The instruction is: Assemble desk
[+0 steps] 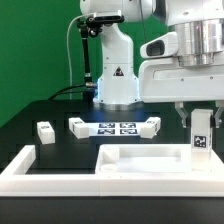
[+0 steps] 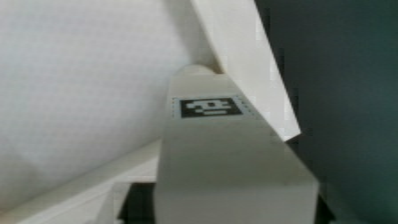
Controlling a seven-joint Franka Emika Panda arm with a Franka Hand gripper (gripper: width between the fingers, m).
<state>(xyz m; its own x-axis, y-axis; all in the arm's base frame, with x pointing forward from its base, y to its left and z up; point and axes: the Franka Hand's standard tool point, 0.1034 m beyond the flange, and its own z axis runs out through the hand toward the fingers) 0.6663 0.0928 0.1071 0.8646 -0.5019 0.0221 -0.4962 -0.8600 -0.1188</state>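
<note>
The white desk top point(image 1: 140, 162), a tray with a raised rim, lies at the front on the exterior view's right. My gripper point(image 1: 199, 117) is shut on a square white leg point(image 1: 199, 138) with a black-and-white tag. It holds the leg upright over the top's corner on the exterior view's right. In the wrist view the leg point(image 2: 217, 150) runs out from between my jaws toward the top's rim point(image 2: 235, 45), and its tag faces the camera. The top's flat white inside point(image 2: 89, 90) fills one side. I cannot tell whether the leg touches the top.
Another loose white leg point(image 1: 45, 131) lies on the black table at the exterior view's left. The marker board point(image 1: 115, 128) lies behind the top. A long low white border wall point(image 1: 40, 170) runs along the front. The robot's base point(image 1: 115, 70) stands at the back.
</note>
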